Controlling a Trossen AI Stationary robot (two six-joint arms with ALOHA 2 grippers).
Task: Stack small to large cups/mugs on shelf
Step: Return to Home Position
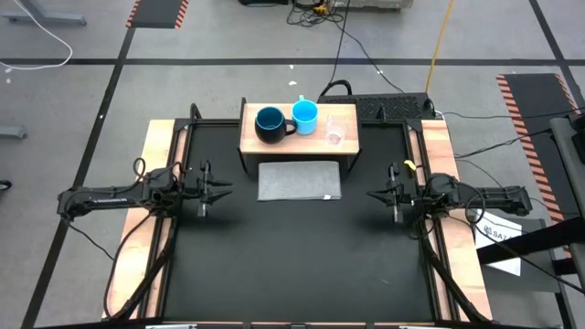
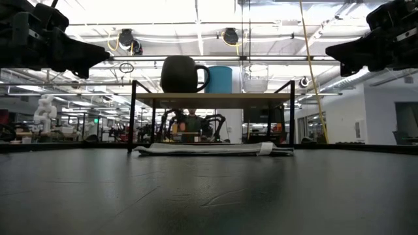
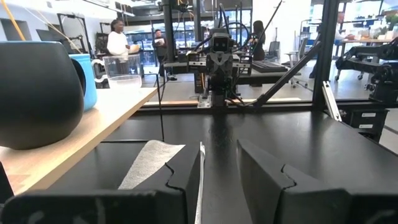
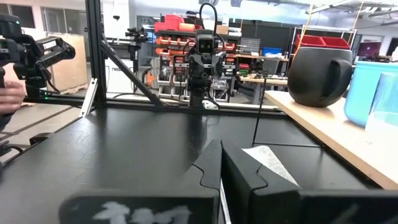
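From above, the left gripper and right gripper hover at mid-frame over the black table. At upper centre the shelf runs left-right and carries a row: navy mug with its handle pointing right, light-blue mug, clear mug. The low view shows a bright workshop behind, and the wrist views show the left fingers narrowly apart and the right fingers together.

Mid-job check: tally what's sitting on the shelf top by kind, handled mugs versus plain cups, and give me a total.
Handled mugs: 3 (dark navy mug, light-blue mug, clear mug)
Handleless cups: 0
Total on the shelf: 3
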